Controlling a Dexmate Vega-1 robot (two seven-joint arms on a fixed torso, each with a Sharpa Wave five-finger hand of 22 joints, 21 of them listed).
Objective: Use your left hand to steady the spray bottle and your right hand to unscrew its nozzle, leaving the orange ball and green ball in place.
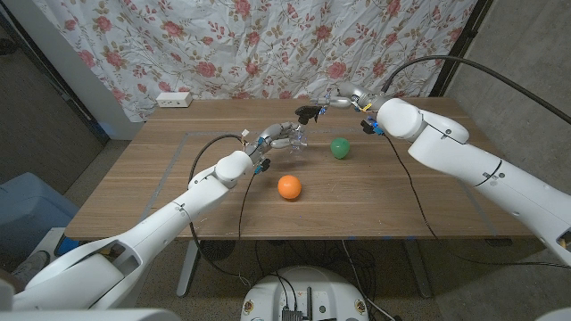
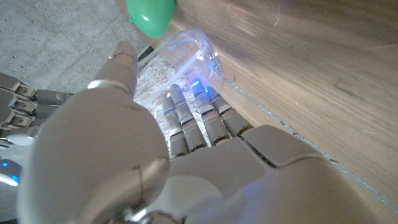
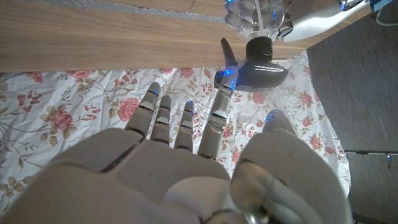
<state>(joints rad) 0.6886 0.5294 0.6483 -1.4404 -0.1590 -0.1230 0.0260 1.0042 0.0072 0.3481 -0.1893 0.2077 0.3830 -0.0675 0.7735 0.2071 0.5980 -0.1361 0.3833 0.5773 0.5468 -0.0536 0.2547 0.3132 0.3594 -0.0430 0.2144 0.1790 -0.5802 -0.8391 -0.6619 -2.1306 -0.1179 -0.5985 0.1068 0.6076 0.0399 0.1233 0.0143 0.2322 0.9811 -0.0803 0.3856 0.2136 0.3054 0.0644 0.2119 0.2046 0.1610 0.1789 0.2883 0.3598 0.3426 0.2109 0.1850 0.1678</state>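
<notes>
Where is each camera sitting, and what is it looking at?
Head view: on the robot's head, looking down over both arms at the table, orange ball and green ball.
Left wrist view: behind the left robot hand, which grips the clear spray bottle.
Right wrist view: behind the right robot hand, fingers spread, facing the black nozzle.
Shared: all three views show the bottle.
</notes>
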